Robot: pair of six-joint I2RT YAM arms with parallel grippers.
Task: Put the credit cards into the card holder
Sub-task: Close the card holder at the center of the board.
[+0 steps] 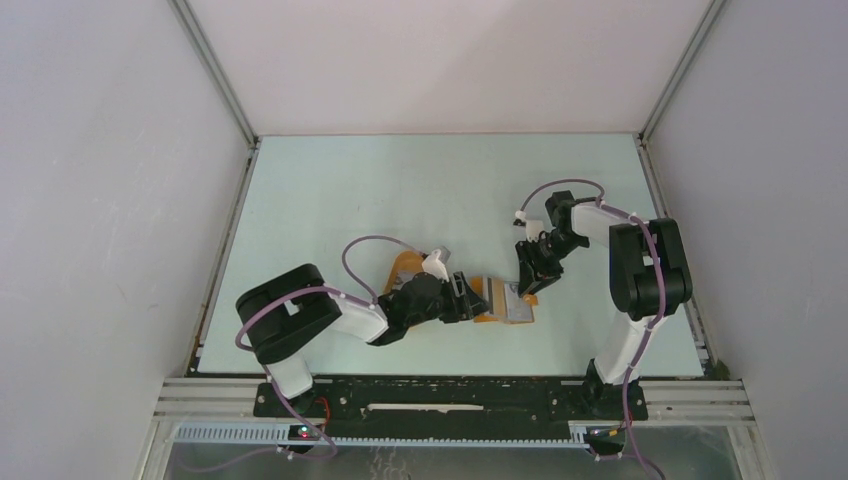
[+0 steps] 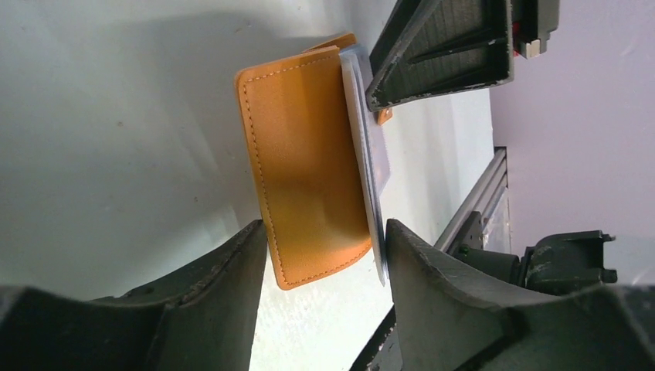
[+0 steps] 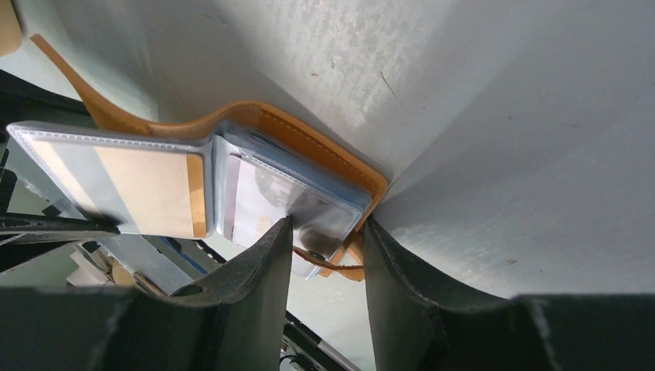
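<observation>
Top: card holder [image 1: 508, 304] lies open on surface [image 1: 400, 190], btwn left gripper [image 1: 468, 298] & right gripper [image 1: 527, 284]. L wrist: card holder's end sits btwn spread jaws; gripped or not, can't tell. R wrist: jaws partly open around card holder's corner, clear sleeves [image 3: 154, 178] fanned out.

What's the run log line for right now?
card holder: open | left pincer: straddles orange cover | right pincer: straddles end of clear sleeves | grip: unclear on both
</observation>
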